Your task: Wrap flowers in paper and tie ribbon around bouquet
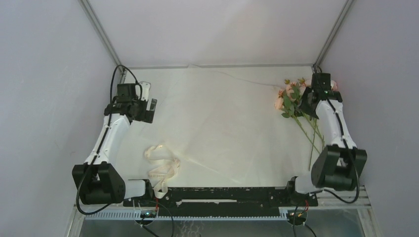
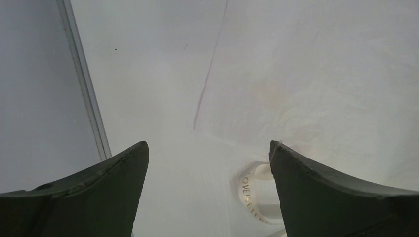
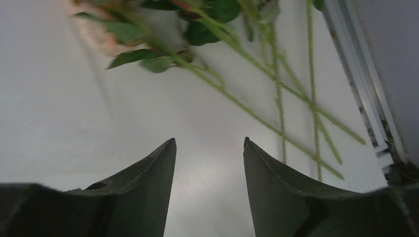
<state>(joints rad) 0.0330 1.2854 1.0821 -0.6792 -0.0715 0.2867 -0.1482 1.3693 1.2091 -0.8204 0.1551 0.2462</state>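
Fingers (image 2: pixel 99 192) of the left gripper (image 2: pixel 207 148) stand spread wide and released, with nothing between them. In the left wrist view mostly the paper (image 2: pixel 306 74) shows in the gap, off-white with 1 long crease running up the middle of the frame. A loop of the ribbon (image 2: pixel 249 190), cream with small dark lettering, lies at the lower centre, partly hidden behind the right-hand finger.

On the right gripper (image 3: pixel 209 140) the 2 fingers are also parted and grasp nothing, though the gap is narrower. Beyond their tips, across the top and right of the right wrist view, lie the flowers (image 3: pixel 202 32): green leaves, thin stems and a blurred pink bloom at the upper left, all clear of the fingers.

In the top view the paper is spread flat over most of the frame's middle. The flowers lie loose on its upper right part, not yet wrapped, blooms toward the top and stems slanting to the lower right. The right gripper hovers over the blooms. The left gripper hangs at the upper left over the sheet's edge. The ribbon lies curled at the lower left, well apart from both.
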